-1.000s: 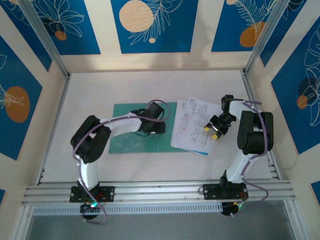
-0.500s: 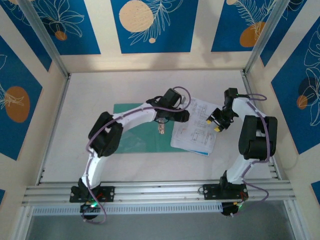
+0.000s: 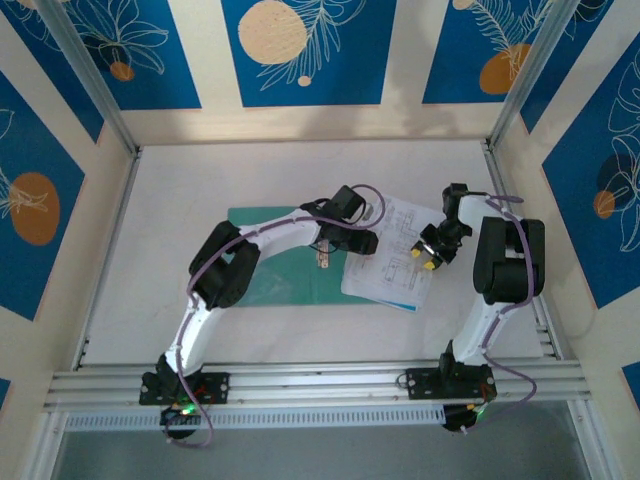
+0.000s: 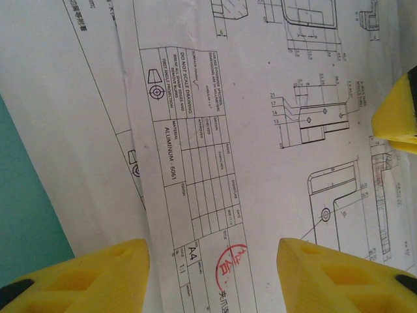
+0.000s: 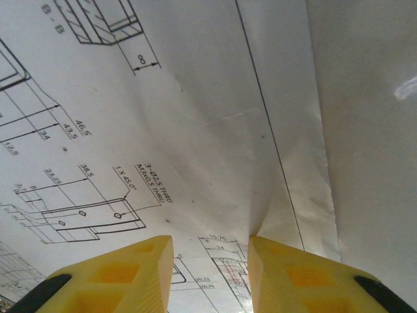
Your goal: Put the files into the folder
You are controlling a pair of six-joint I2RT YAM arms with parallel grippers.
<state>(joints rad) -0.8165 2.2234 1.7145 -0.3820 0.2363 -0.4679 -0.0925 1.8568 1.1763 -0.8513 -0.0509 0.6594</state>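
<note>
Lying loosely fanned on the table (image 3: pixel 200 180), the files (image 3: pixel 385 250) were found over the right part of the folder (image 3: pixel 275 265), covering its right edge. The folder itself was seen flat.

The sheets were judged light, limp and slippery against one another. They were considered liable to slide apart, buckle or crease if pushed, and too thin to be taken from above unless an edge or a raised fold was offered. A hold at the free edge farthest from the folder, or on a buckled ridge, was considered soundest.

The left gripper (image 4: pixel 212 261) was observed at the folder side of the stack. Its jaws were set wide apart, directly over the title block (image 4: pixel 195 163) of the top sheet, with nothing held.

The right gripper (image 5: pixel 210 261) was observed at the side away from the folder, its jaws narrowly apart with a gap showing. A raised crease (image 5: pixel 267 195) in the paper ran into that gap. Whether the pads (image 5: pixel 130 274) were touching the crease could not be determined.
</note>
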